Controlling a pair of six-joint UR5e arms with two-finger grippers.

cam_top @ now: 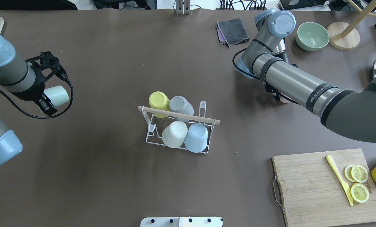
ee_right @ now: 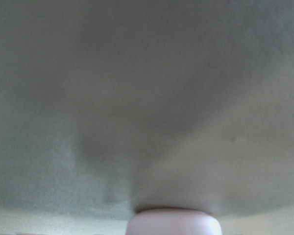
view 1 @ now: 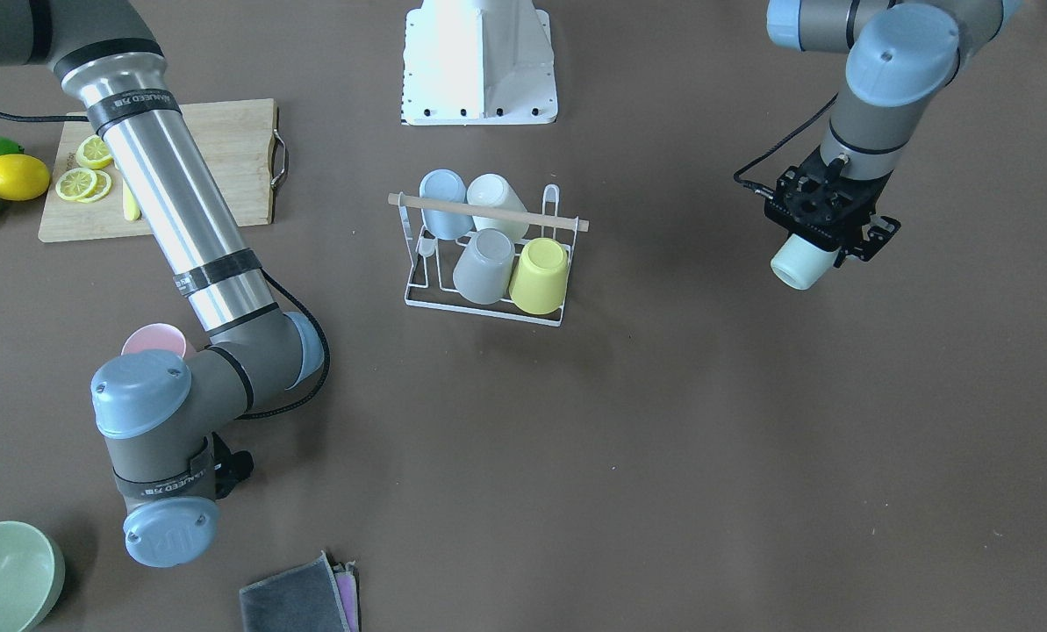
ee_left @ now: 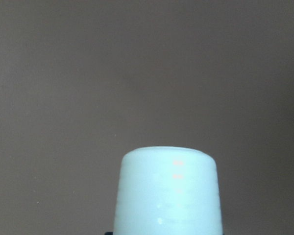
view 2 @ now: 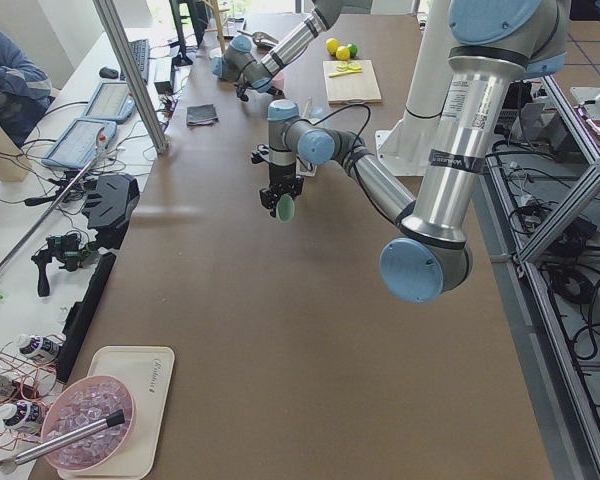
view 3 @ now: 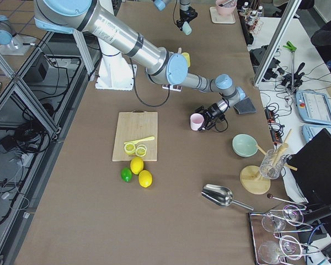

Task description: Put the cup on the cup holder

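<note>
The cup holder point(cam_top: 178, 115) is a white wire rack with a wooden rod, standing mid-table point(view 1: 484, 305). Several cups sit upturned on it. My left gripper point(cam_top: 50, 97) hangs in the air far to the rack's left, shut on a pale mint cup point(cam_top: 57, 95) point(view 1: 802, 263) that shows low in the left wrist view point(ee_left: 167, 193). A pink cup point(view 3: 197, 121) point(view 1: 159, 338) stands near the table's far side, and its end shows low in the right wrist view point(ee_right: 174, 221). My right gripper point(view 3: 208, 118) is right at it. My own arm hides the fingers, so I cannot tell their state.
A cutting board point(cam_top: 314, 186) bears lemon slices and a yellow knife point(cam_top: 339, 179). Whole lemons point(view 1: 14, 175) and a lime lie beside it. A green bowl point(cam_top: 312, 36), folded cloths point(cam_top: 233, 31) and a wooden stand point(cam_top: 342, 39) are beyond the right arm.
</note>
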